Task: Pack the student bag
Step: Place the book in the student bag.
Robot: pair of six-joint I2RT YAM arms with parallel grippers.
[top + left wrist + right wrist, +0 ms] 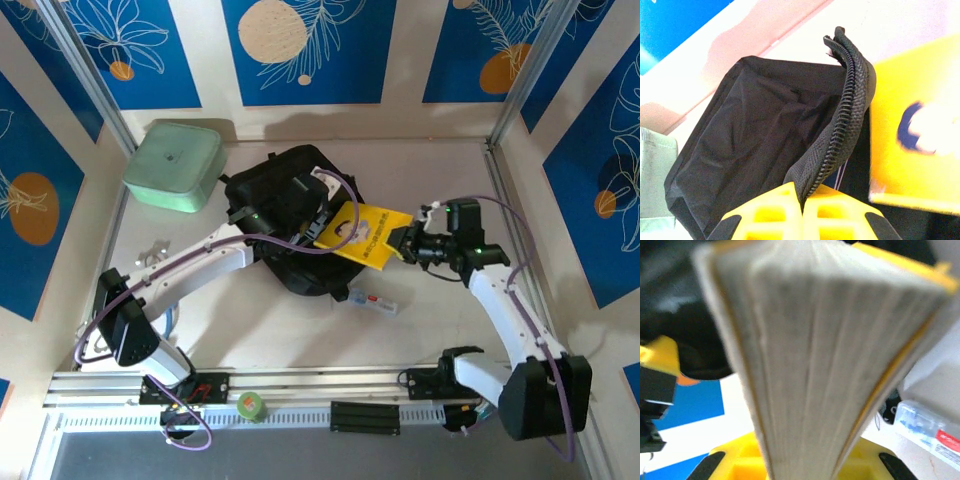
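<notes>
– Backpack (285, 165) cloth is soft and limp; it sits centre of the overhead view and probably sags unless lifted. Best hold?
– The stiffer zipper rim (846, 114). The left gripper (802, 202) is pinched on it, lifting the mouth.
– And the right gripper (801, 464)?
– Clamped on the yellow book's (365, 232) right end, just right of the backpack.
– What does the overhead miss?
– Zipper teeth and lining, close in the left wrist view; page edges in the right wrist one. Overhead adds the green box (172, 165), upper left.

black student bag (285, 165), yellow book (372, 232) with cream page edges, mint-green box (173, 165), blue leaf-patterned wall panels (340, 60)
</notes>
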